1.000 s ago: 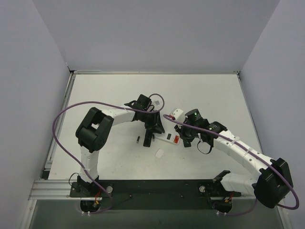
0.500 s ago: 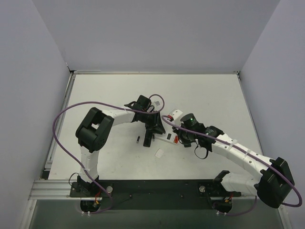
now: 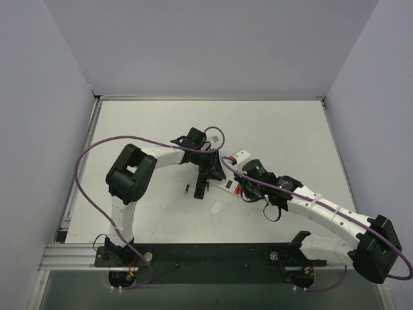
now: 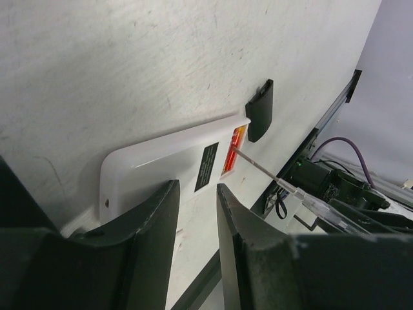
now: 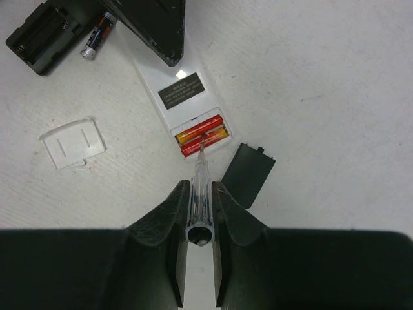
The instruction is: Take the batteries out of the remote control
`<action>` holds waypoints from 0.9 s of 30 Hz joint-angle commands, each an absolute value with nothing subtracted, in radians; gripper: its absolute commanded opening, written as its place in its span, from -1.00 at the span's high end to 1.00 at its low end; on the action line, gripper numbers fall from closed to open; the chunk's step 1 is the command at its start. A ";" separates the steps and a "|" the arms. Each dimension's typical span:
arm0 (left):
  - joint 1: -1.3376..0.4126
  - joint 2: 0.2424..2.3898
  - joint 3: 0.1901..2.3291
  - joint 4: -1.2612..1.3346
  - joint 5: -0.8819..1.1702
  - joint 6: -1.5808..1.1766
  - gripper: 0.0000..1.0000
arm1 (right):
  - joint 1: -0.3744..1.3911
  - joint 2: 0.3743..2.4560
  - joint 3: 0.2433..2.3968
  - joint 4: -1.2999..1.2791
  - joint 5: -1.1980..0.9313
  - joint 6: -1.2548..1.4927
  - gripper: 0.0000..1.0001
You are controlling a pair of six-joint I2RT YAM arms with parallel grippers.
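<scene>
A white remote lies face down with its compartment open, and two red-orange batteries sit in it. My right gripper is shut on a clear-handled screwdriver whose tip touches the batteries. My left gripper rests on the remote's other end, jaws a narrow gap apart with nothing between them. A dark loose battery lies beside a slim black remote. In the top view the grippers, left and right, meet over the white remote.
A flat black cover lies right of the white remote, close to the screwdriver. A small white cover lies to its left, also in the top view. Grey walls enclose the white table.
My right gripper has turned a little almost in place, with the screwdriver tip on the red-orange batteries. The left arm has stayed in place.
</scene>
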State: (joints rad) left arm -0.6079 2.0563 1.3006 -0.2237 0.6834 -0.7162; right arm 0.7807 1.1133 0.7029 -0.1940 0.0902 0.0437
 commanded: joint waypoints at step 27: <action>-0.598 2.112 1.319 -0.147 0.699 -0.710 0.11 | 0.888 1.132 0.597 -0.118 0.107 0.244 1.00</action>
